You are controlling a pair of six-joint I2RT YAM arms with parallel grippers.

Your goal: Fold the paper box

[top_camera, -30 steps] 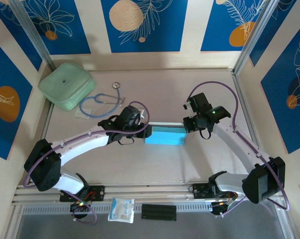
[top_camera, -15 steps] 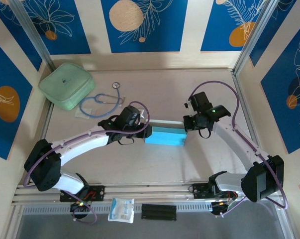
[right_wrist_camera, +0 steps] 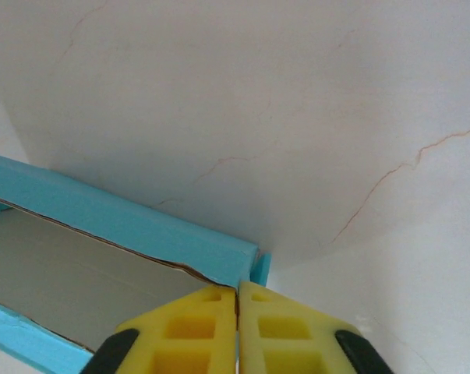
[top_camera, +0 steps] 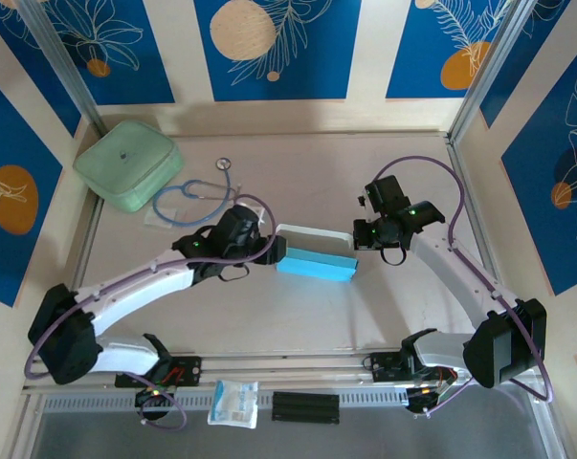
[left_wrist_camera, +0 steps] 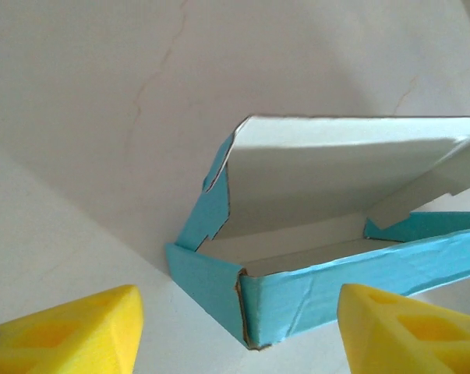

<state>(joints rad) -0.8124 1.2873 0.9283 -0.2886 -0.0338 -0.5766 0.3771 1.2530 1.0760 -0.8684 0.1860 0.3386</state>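
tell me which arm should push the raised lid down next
Left. The left gripper is open and free, facing the raised lid of the paper box; the right gripper is shut on its right corner, likely steadying it.

No legible text, label or number, blue print seen on the small white packet [top_camera: 233, 403], too small to be read, well apart from the jaws of the left gripper [top_camera: 277, 251]

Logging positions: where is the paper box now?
Top view: the paper box lies mid-table between the left tool and the right tool, lid raised.
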